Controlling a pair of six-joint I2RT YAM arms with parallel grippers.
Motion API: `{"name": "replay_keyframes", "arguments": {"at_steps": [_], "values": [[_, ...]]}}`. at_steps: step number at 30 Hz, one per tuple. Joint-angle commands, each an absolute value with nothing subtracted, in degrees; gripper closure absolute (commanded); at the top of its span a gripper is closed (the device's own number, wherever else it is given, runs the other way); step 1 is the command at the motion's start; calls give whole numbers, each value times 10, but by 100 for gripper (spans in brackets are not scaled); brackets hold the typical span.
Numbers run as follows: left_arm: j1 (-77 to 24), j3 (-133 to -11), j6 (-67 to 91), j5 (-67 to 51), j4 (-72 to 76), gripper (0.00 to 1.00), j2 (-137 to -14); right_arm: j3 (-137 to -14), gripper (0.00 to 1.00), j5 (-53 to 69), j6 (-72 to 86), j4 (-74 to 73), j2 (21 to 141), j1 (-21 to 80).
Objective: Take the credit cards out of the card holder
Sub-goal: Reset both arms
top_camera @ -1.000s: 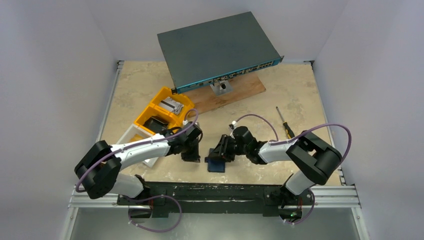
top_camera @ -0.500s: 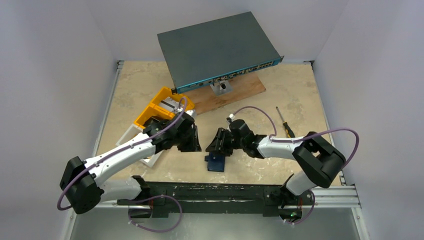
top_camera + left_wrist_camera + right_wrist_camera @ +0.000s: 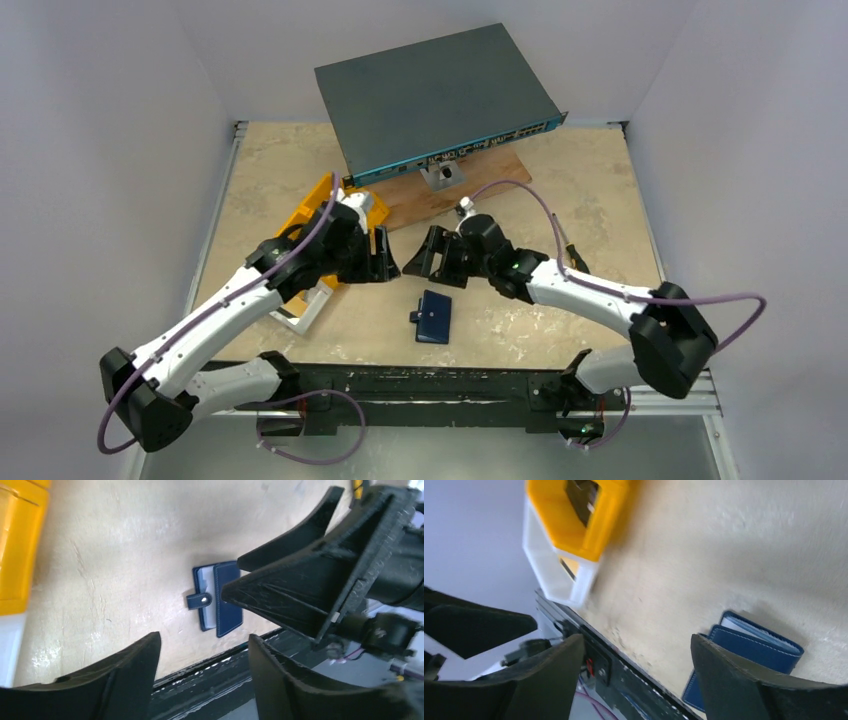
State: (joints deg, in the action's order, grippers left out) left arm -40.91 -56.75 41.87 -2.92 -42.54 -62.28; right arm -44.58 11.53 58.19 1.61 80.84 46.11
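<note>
Grippers (image 3: 386, 260) (image 3: 431, 263) farther from flat navy holder (image 3: 433, 317)

The small dark navy folding card holder (image 3: 433, 317), at six o'clock on the mottled beige, matt, stone-look tabletop (image 3: 600, 170), looks like smooth matt leather with pale stitching along its edges. At ten o'clock the yellow plastic bins (image 3: 313, 200) are smooth and faintly glossy. At twelve o'clock the flat grey metal box (image 3: 430, 90) has a dull matt lid, over a bare brown wooden board (image 3: 495, 172).
</note>
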Motion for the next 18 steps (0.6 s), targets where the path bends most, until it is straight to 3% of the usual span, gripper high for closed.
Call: {"name": "replay_keyframes", "arguments": {"at_steps": [1,4,11,18], "values": [[-381,-641,375,-8,-458,27,-579,-516,14,30,523,-69,727,461],[-371,-684,358,29,-498,16,-575,-542,1,-22,499,-103,684,461],[-366,-732,340,89,-550,4,-570,-551,1,-123,458,-128,589,461],[-363,-725,331,106,-555,1,-558,-545,1,-160,442,-134,553,461]]}}
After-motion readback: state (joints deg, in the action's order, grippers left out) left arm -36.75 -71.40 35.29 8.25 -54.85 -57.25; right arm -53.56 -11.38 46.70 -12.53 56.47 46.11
